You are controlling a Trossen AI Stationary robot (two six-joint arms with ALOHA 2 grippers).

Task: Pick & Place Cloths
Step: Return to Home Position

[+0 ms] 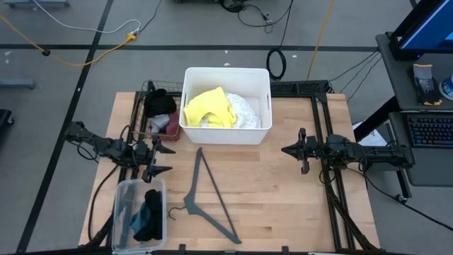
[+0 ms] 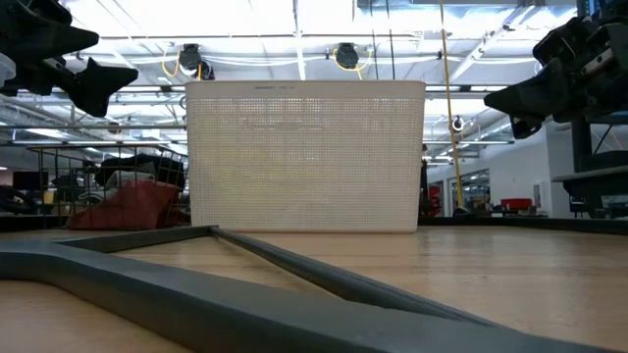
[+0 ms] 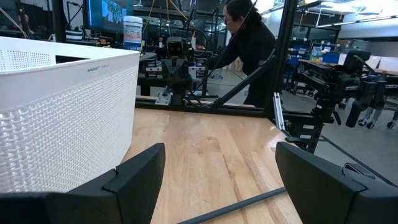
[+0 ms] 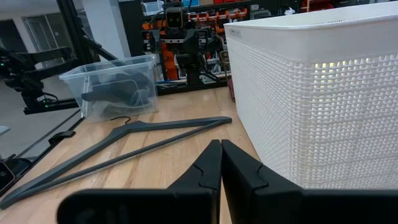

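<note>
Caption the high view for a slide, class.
Cloths lie in white bin, wire basket, clear bin; left gripper, right gripper flank hanger.

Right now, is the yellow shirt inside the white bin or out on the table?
Inside. The high view shows the yellow shirt lying within the walls of the white bin, beside a white garment.

You get bright, even overhead light on the light wooden table top in the high view, and the shadows on it are faint and soft-edged. In the low view you face rows of ceiling strip lights far behind. They flare white, so the dark left arm and dark right arm show as silhouettes and the white perforated plastic bin is backlit. In the right wrist view, light glows through its mesh wall. In the left wrist view, the far table top carries a pale sheen.
</note>
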